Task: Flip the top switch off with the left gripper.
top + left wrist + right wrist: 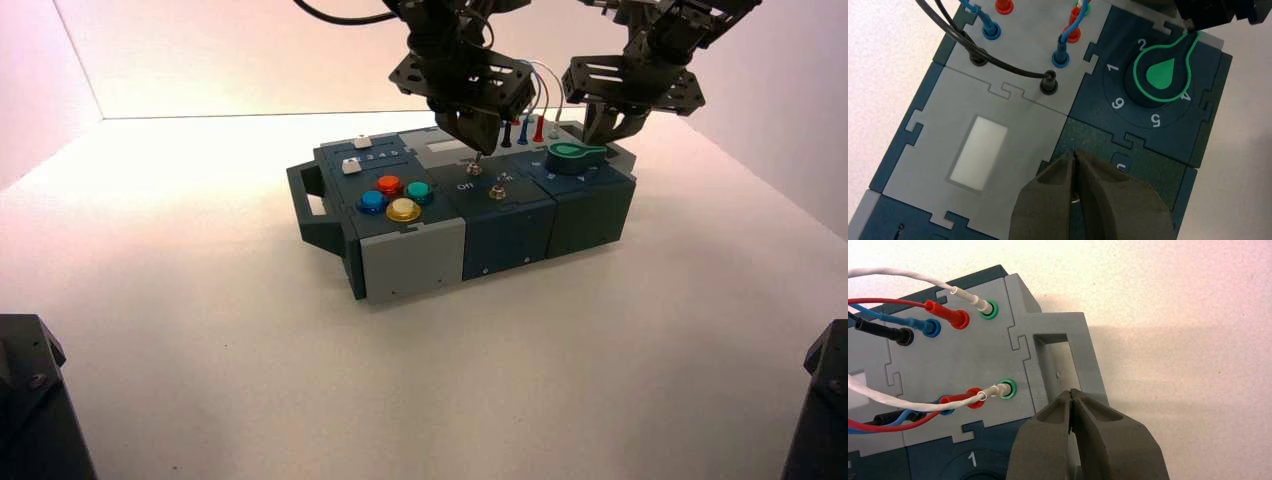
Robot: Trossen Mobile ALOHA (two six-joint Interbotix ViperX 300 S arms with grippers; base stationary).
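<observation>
The top switch (474, 168), a tiny silver toggle with white "Off" printed beside it, stands on the dark blue middle section of the box (510, 240). My left gripper (479, 150) hangs straight over it with its tips just above or touching the lever. In the left wrist view the left gripper (1075, 156) is shut. A silver glint of the top switch (1075, 201) shows through the slit under its fingers (1048, 200). My right gripper (606, 135) hovers shut over the box's back right end, above the grey handle (1068, 347).
A second toggle (497, 193) sits just in front of the top switch. A green knob (570, 155) lies to its right. Plugged wires (525, 125) stand behind it. Coloured buttons (395, 195) and white sliders (352, 165) lie to the left. A white window (979, 152) is set in the grey panel.
</observation>
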